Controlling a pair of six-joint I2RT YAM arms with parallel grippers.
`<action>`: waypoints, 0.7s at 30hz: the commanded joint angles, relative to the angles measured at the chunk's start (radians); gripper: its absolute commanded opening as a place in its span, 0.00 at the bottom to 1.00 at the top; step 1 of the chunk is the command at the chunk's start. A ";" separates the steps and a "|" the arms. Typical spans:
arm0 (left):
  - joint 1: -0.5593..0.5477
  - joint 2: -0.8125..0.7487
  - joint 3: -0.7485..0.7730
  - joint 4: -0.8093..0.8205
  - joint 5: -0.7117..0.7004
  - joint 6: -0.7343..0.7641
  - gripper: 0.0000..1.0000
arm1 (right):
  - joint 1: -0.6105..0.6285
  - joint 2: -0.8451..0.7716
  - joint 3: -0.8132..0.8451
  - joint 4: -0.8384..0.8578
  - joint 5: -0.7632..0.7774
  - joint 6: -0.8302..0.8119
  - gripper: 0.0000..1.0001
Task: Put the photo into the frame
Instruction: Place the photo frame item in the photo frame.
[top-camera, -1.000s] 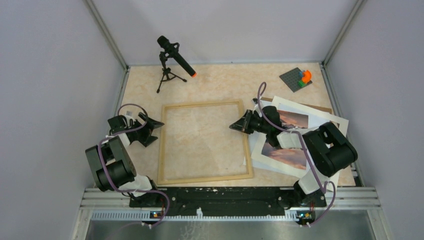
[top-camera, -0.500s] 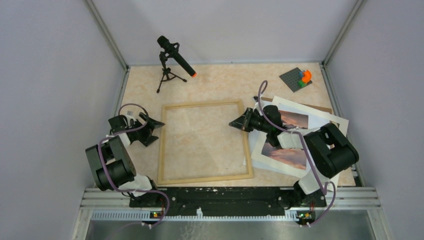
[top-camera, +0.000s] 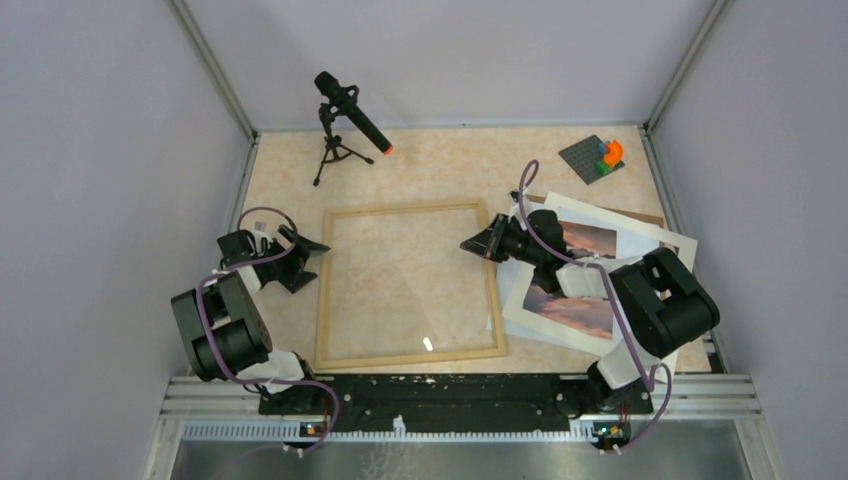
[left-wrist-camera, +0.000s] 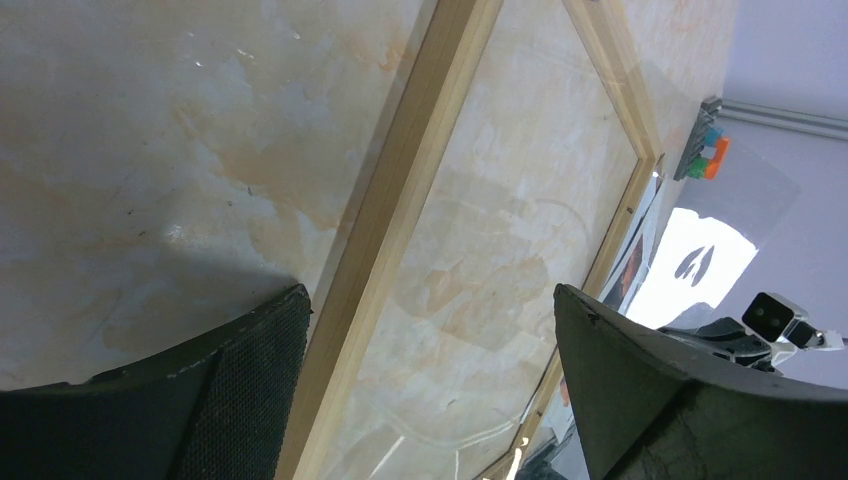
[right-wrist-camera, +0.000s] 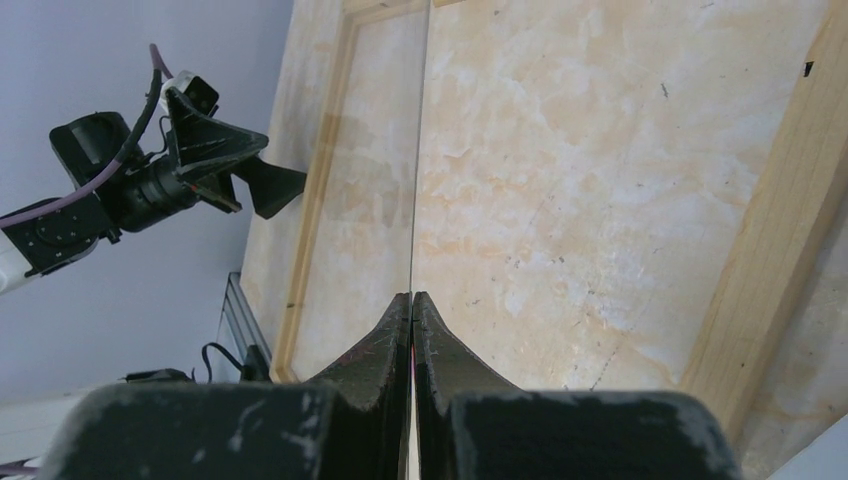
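While right pincer clenches clear pane edge over frame; left pincer gapes beside frame

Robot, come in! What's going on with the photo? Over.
Left gripper open beside the frame. Right gripper shut on a clear sheet over it. Photo not in yet, under the right arm.

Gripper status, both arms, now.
Left gripper: jaws open, holding nothing.
Right gripper: jaws shut on the edge of a clear pane.
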 joint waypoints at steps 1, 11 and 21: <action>-0.003 0.011 -0.009 -0.004 -0.021 0.013 0.95 | -0.012 -0.032 0.024 0.025 0.021 -0.018 0.00; -0.005 0.011 -0.008 -0.005 -0.021 0.014 0.95 | -0.022 -0.023 0.023 0.032 -0.003 -0.012 0.00; -0.008 0.020 -0.014 0.000 -0.016 0.010 0.95 | -0.022 0.032 0.019 0.038 -0.089 0.069 0.00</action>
